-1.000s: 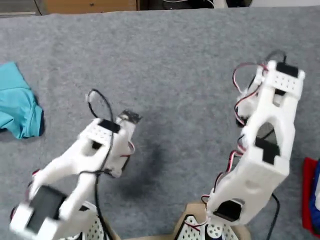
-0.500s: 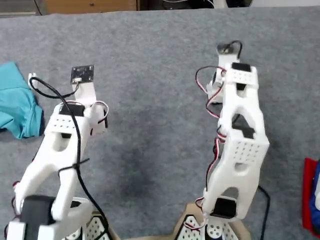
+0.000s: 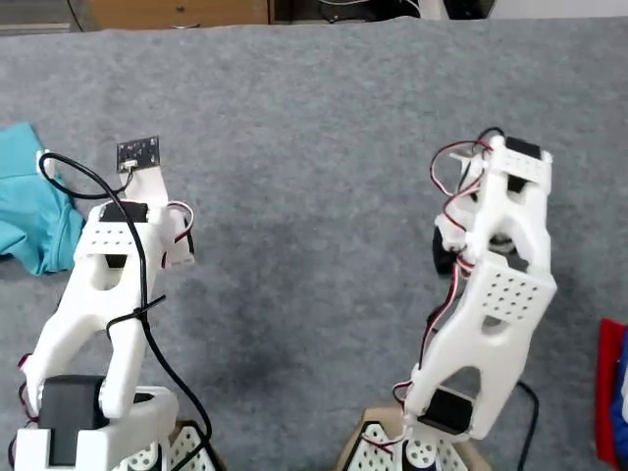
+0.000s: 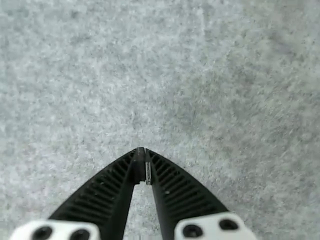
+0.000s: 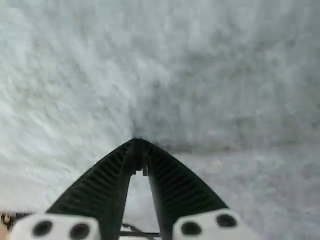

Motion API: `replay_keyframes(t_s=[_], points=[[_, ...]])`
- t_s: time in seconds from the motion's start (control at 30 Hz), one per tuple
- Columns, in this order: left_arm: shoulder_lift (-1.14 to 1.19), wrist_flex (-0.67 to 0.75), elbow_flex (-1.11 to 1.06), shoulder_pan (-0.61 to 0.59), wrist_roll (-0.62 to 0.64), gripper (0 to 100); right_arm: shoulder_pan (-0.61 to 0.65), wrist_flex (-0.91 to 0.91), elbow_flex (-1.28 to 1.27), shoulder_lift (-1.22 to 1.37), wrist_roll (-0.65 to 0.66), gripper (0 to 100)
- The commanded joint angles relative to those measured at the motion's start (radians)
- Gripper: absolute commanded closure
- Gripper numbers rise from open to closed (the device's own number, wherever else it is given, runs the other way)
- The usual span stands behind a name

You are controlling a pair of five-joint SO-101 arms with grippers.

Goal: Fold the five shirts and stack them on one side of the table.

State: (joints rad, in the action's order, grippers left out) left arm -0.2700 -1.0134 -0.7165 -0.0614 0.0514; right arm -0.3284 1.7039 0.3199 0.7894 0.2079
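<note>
I see my left tool and right tool, ribbed black wedges, pinched closed on nothing above the fuzzy grey table, with a crumpled soft teal shirt near one of them.

The worktop is covered with a grey cloth like felt, matt and a little fuzzy, and the teal shirt at the left edge of the high view is soft, matt cloth with creases. The arm at lower left and the arm at lower right are of white matt plastic, with thin wires in a shiny coating. The left gripper and the right gripper are of black ribbed plastic, and the strip of wood at upper left looks smooth.
</note>
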Motion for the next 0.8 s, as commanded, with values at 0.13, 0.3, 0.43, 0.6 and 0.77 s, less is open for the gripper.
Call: replay_keyframes(t_s=[0.13, 0.3, 0.43, 0.6, 0.77], points=[[-0.002, -0.129, 0.233, -0.100, 0.011, 98, 0.030, -0.026, -0.022, -0.326, 0.023, 99.3], [0.013, -0.269, 0.486, -0.354, -0.064, 97, 0.194, -0.021, 0.047, -0.565, 0.021, 99.0], [0.079, -0.298, 0.632, -0.601, -0.163, 84, 0.341, -0.021, 0.068, -0.647, 0.015, 98.9], [0.302, -0.253, 0.832, -0.819, -0.193, 80, 0.495, -0.029, 0.068, -0.621, 0.012, 98.9], [0.608, -0.287, 1.096, -0.901, -0.203, 80, 0.568, -0.029, 0.070, -0.555, -0.052, 98.9]])
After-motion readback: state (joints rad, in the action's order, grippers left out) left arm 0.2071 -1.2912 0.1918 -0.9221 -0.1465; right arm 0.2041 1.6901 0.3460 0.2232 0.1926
